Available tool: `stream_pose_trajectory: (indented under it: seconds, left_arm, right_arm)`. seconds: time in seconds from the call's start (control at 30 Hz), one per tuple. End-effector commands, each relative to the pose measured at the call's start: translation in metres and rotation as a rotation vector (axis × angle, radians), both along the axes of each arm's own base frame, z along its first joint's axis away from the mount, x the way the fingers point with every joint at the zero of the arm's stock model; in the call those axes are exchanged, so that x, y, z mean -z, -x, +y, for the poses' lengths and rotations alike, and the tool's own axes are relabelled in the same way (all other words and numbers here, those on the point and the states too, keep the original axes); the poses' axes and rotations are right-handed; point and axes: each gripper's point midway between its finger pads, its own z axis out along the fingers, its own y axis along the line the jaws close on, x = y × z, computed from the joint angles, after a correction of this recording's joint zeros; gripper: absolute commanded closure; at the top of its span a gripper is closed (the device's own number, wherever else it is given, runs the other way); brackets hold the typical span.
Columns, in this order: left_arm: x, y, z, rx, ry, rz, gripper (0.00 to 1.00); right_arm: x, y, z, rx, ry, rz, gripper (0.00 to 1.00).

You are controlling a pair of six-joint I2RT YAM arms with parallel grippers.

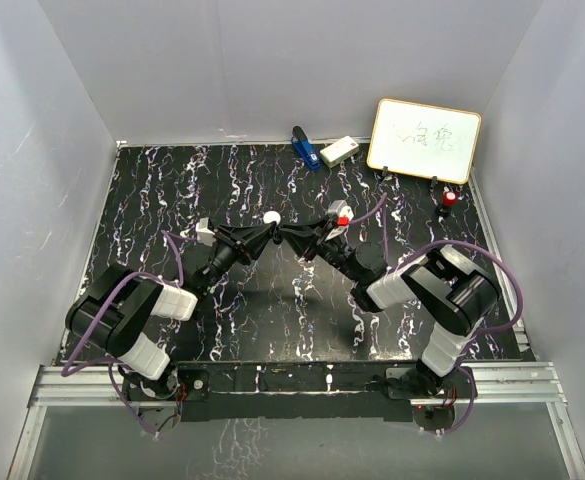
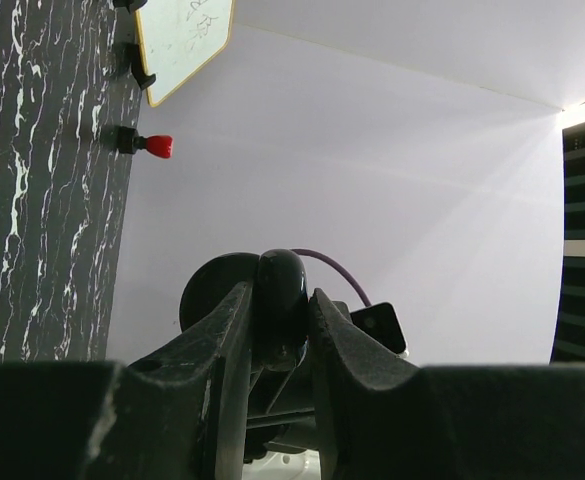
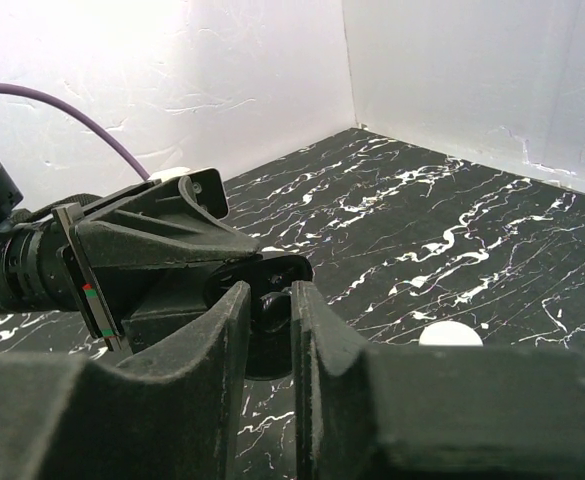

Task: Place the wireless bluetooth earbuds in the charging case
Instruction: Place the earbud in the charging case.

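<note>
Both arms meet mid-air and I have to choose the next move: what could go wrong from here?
Both pairs of jaws are at one dark rounded piece above the mat; pulling either arm away could wrench or drop it.
The white puck lies on the mat nearby; a dropped piece or lowering arm might knock it.
A small dark earbud shows at the right fingertips, inside the open black case, but insertion cannot be confirmed.

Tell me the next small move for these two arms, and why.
Probably hold firm with the left gripper and let the right gripper release the earbud and back away from the open black rounded piece. Both are at it together; it may be the charging case, and a small dark earbud can be made out at the right fingertips.
</note>
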Motion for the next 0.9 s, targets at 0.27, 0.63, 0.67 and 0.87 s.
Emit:
stream_pose_trajectory:
  seconds: [0.27,0.63,0.67,0.87]
  left_arm:
    - [-0.044,-0.002,-0.002,0.003,0.094,-0.147,1.0]
    - [-0.025,-0.001,-0.005,0.024,0.108,-0.131,1.0]
    - [-0.024,-0.001,-0.007,0.034,0.11,-0.129,1.0]
    - [-0.023,-0.002,-0.013,0.058,0.082,-0.141,1.0]
  right_arm:
    - [-0.1,0.031,-0.026,0.002,-0.26,-0.286,0.48]
    - [-0.117,0.034,-0.045,0.079,-0.277,-0.31,0.41]
    - [-0.116,0.03,-0.048,0.108,-0.268,-0.297,0.43]
    - [-0.106,-0.004,-0.061,0.284,-0.14,-0.123,0.44]
